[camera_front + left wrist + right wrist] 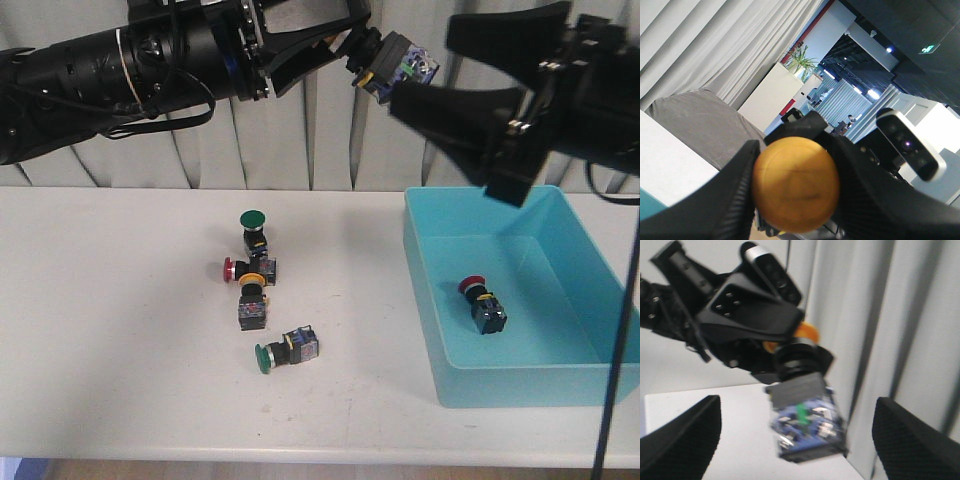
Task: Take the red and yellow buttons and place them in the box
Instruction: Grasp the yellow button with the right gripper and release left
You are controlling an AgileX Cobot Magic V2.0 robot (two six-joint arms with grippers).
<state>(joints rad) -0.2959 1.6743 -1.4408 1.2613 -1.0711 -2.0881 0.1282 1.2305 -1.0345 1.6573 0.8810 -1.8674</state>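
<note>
The white bench (120, 330) carries the turquoise box (430, 300) on its right side, with one red button (483, 303) lying inside. High above the bench, the left end effector (362, 52) grips a yellow button (795, 185) by its cap, clear of the box. The right end effector (470, 75) faces it, spread wide and empty. Near the bench's centre lie another red button (240, 269) and two green-capped switches (252, 222).
</note>
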